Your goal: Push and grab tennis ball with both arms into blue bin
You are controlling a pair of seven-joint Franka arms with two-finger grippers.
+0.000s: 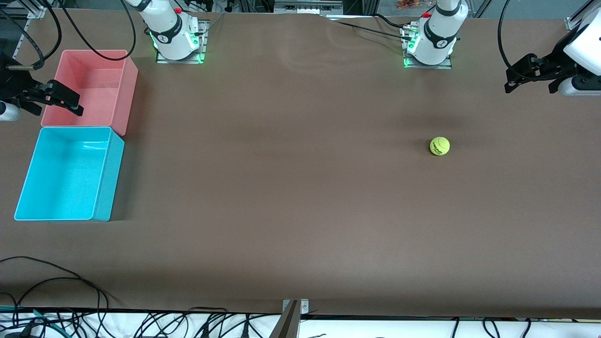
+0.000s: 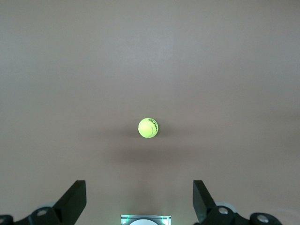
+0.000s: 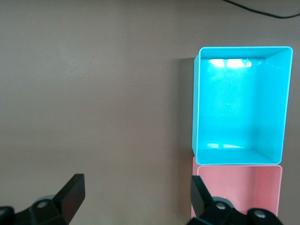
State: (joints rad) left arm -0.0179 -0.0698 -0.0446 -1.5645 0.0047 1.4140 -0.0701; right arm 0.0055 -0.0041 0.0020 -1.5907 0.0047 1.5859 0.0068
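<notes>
The yellow-green tennis ball (image 1: 440, 146) (image 2: 148, 127) lies alone on the brown table, toward the left arm's end. My left gripper (image 1: 510, 80) (image 2: 139, 197) hangs open high over the table at that end, well apart from the ball, with nothing between its fingers. The blue bin (image 1: 111, 174) (image 3: 196, 110) stands with nothing in it at the right arm's end. My right gripper (image 1: 71, 102) (image 3: 138, 194) is open and holds nothing; it hovers over the edge of the pink bin (image 1: 129, 89) (image 3: 239, 187).
The pink bin touches the blue bin and is farther from the front camera. The two arm bases (image 1: 176, 40) (image 1: 429, 44) stand along the table's back edge. Black cables (image 1: 56, 281) lie along the front edge. A wide stretch of bare table separates ball and bins.
</notes>
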